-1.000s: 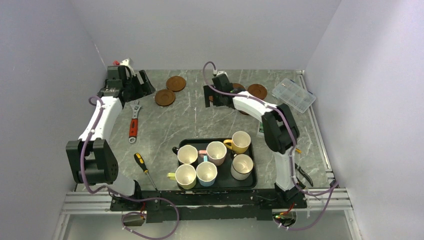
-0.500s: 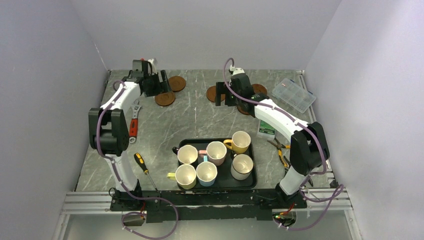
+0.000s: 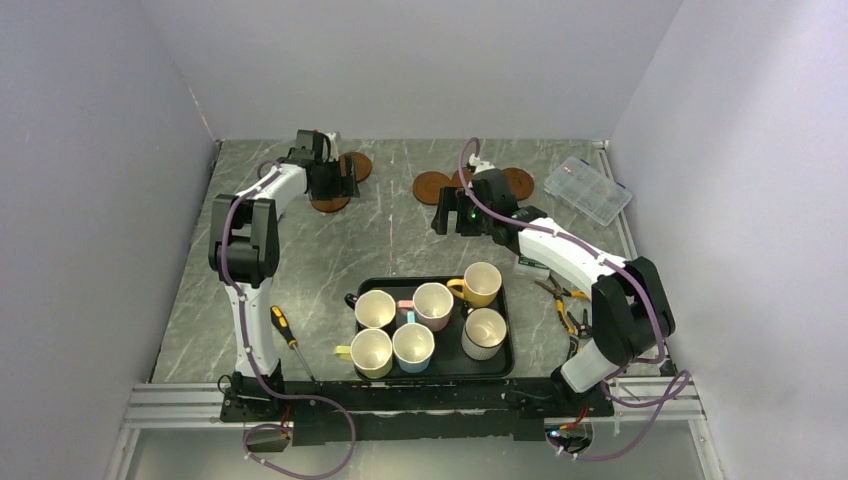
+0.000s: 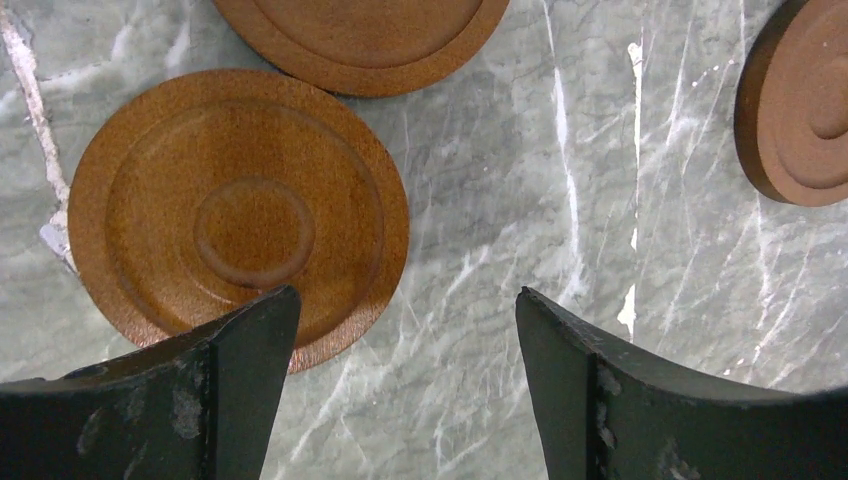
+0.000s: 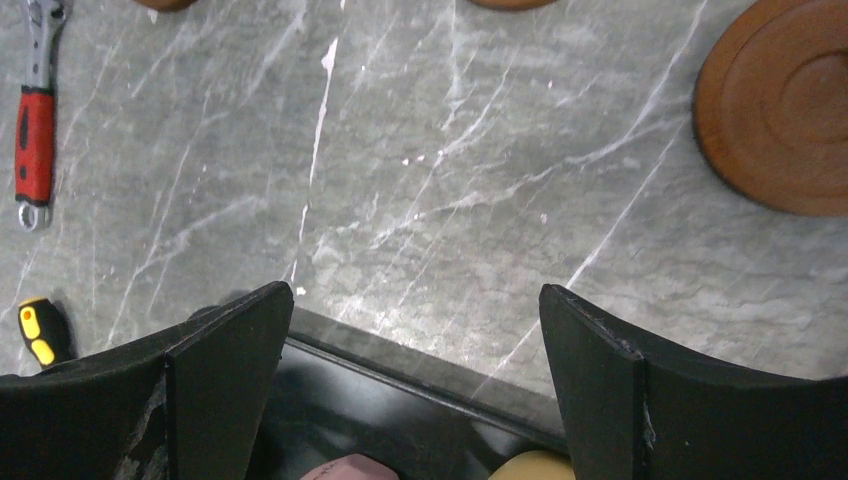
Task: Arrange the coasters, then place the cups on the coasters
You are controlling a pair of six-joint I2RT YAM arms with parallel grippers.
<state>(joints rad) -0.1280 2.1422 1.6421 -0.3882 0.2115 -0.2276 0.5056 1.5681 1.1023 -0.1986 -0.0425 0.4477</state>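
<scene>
- Left gripper [image 4: 405, 335] — jaws apart, a coaster's edge and bare marble between them, low over the far left of the table [image 3: 400, 240].
- Its left finger [image 4: 235, 370] overlaps the near edge of a coaster [image 4: 238, 215]. Touching or just above: cannot tell.
- Second coaster [image 4: 360, 40] is cut off by the top edge. Third coaster [image 4: 800, 100] is cut off at the right, with a thick side wall showing.
- Right gripper [image 5: 415, 340] — jaws spread wide and empty, above marble just beyond the far rim of the tray [image 5: 400, 385].
- At the bottom edge of the right wrist view, only slivers of a pink cup [image 5: 350, 467] and a yellow cup [image 5: 530, 465] show.
- A right-hand coaster [image 5: 790, 110] runs off the frame.
- All six cups [image 3: 413, 346] stand in the tray, none on a coaster.
- Top view: five coasters [image 3: 517, 182] can be made out at the far side. The left gripper covers most of one, and the right arm hides the ground between the right ones, so there is no full count.
- Wrench [image 5: 35, 120] and screwdriver [image 5: 35, 335] sit at the frame's left edge, the screwdriver partly cut off.
- A small packet [image 3: 528, 265] lies beside the right arm; its label is too small to read.
</scene>
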